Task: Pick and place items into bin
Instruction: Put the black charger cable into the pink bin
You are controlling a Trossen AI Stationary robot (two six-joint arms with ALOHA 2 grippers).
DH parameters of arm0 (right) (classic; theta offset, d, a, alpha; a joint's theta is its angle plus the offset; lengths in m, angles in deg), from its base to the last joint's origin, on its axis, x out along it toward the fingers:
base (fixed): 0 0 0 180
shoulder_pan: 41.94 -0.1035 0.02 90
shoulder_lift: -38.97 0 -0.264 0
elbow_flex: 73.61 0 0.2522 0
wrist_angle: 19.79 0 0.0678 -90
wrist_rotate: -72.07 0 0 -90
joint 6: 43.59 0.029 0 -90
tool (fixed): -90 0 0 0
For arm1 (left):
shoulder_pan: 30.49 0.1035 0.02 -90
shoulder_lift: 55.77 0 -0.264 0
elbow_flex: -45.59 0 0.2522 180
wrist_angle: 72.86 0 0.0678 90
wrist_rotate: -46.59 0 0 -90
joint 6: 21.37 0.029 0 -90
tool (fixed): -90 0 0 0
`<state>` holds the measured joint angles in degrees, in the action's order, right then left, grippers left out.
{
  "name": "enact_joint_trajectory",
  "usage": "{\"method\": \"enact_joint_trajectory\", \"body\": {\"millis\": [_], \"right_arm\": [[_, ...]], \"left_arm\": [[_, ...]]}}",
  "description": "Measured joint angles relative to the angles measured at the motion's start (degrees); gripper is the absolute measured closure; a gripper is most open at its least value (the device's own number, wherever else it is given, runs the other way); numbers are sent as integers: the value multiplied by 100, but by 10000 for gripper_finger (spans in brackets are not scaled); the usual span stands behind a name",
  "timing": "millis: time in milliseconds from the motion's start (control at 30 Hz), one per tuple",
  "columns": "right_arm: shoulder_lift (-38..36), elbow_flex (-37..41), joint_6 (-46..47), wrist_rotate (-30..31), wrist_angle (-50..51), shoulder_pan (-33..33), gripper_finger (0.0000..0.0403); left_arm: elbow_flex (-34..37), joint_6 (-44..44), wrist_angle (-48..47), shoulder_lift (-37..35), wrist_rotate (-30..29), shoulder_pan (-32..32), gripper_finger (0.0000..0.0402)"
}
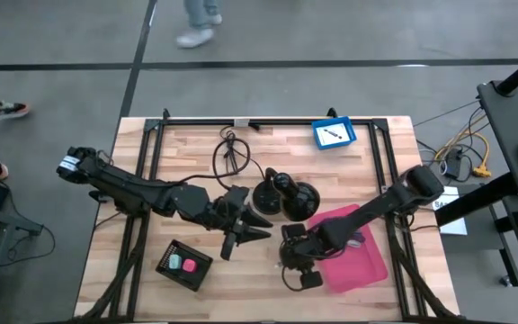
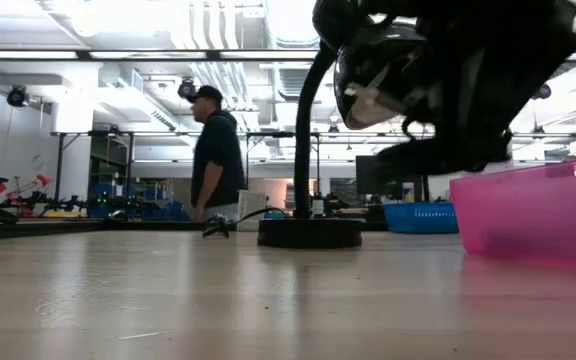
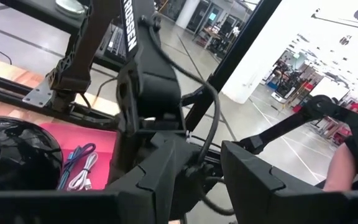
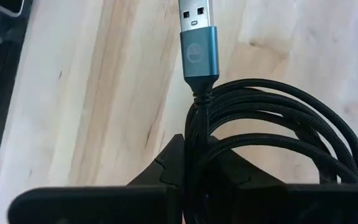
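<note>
Right gripper (image 1: 297, 270): my fingers are clamped on the coiled black cable (image 4: 272, 134); the right wrist view shows its braided loops pinched between them, the blue-sleeved USB plug (image 4: 197, 46) pointing away past my fingertips.
Cable position: over bare wood, just left of the pink bin (image 1: 358, 256), at the near side of the table (image 1: 196, 162). Whether it touches the wood I cannot tell.
Bin contents: the left wrist view shows blue and white cords (image 3: 79, 167) lying inside.
Left gripper (image 1: 248, 232): my fingers stand apart, holding nothing, hovering at table centre just left of my right gripper.
Black round-based object (image 1: 286, 198): just beyond both my grippers, centre table.
Black tray (image 1: 184, 264): near-left, holding a teal piece and a pink one.
Thin black cord (image 1: 230, 153): far centre.
Blue basket (image 1: 334, 133): far right.
Background: a person (image 2: 216, 150) stands beyond the table.
</note>
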<state>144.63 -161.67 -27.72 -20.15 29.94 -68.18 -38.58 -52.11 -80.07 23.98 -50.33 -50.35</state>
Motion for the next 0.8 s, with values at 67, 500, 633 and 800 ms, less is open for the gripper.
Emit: {"method": "enact_joint_trajectory", "body": {"millis": [67,500,633,800], "right_arm": [[-93,-120,1,-7,301,0,375],[-659,-336,65,-440,1657,-171,375],[-739,-265,104,-440,2074,-260,375],[-799,-140,196,-431,2654,-428,375]], "left_arm": [[0,0,5,-9,-10,4,288],[0,9,10,-168,-108,12,288],[0,12,35,-209,-107,13,288],[0,11,13,-223,-109,13,288]]}}
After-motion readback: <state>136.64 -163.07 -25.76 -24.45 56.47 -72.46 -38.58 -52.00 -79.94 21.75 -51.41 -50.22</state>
